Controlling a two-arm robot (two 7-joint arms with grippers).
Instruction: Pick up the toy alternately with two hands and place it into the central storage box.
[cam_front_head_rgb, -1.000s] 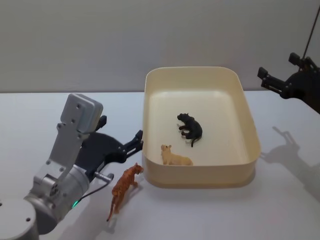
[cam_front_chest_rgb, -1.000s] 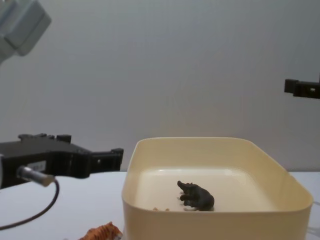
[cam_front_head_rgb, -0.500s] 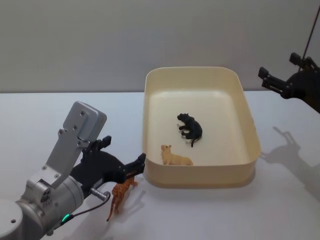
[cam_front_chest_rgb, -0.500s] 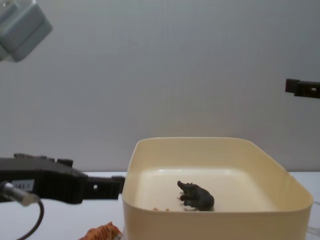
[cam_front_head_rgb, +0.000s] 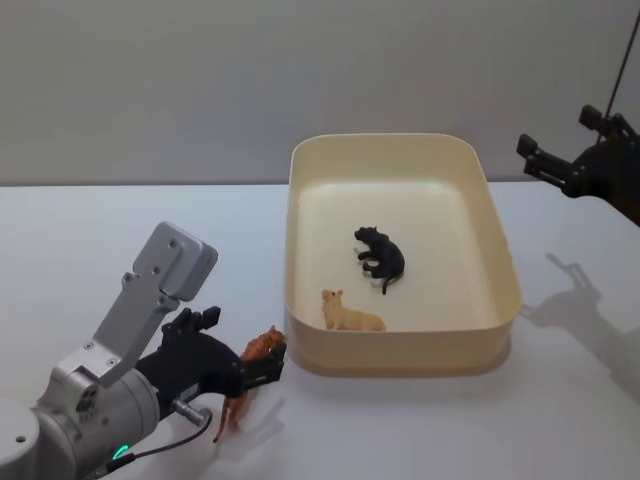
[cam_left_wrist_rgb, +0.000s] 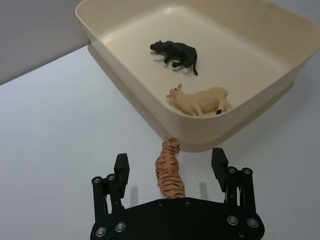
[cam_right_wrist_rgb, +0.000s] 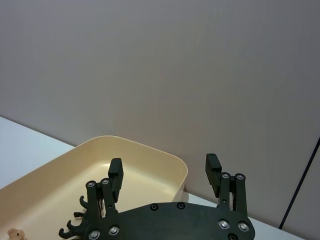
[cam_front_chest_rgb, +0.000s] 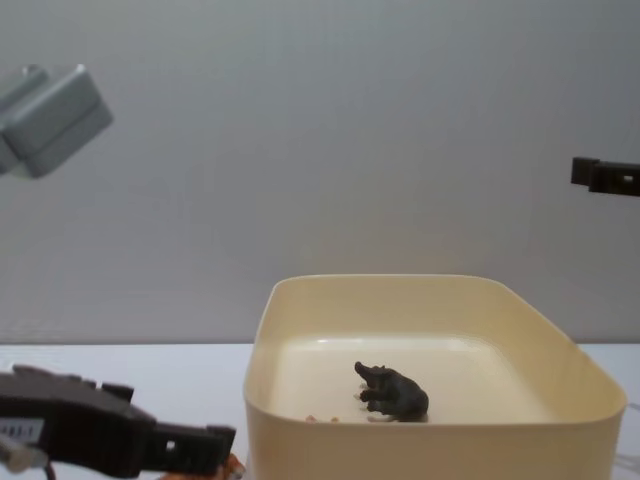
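A striped orange tiger toy (cam_left_wrist_rgb: 169, 171) lies on the white table just outside the near left corner of the central storage box (cam_left_wrist_rgb: 116, 56), head toward its wall. My left gripper (cam_left_wrist_rgb: 170, 163) is open and low over it, one finger (cam_left_wrist_rgb: 121, 168) on each side of its body. From the head view the tiger (cam_front_head_rgb: 265, 345) peeks out beside the left gripper (cam_front_head_rgb: 245, 348), close to the cream box (cam_front_head_rgb: 400, 357). Far to the right my right gripper (cam_front_head_rgb: 560, 170) hangs high, open (cam_right_wrist_rgb: 164, 170) and empty.
Inside the box lie a black animal toy (cam_front_head_rgb: 380, 255) and a cream animal toy (cam_front_head_rgb: 350, 313). The chest view has the box wall (cam_front_chest_rgb: 420, 445) close in front, the left gripper (cam_front_chest_rgb: 215, 440) at lower left, and the black toy (cam_front_chest_rgb: 392, 391) inside.
My left gripper has come down and back, toward the viewer, by the near left corner of the box, and its open fingers now straddle the tiger. The right arm has not moved.
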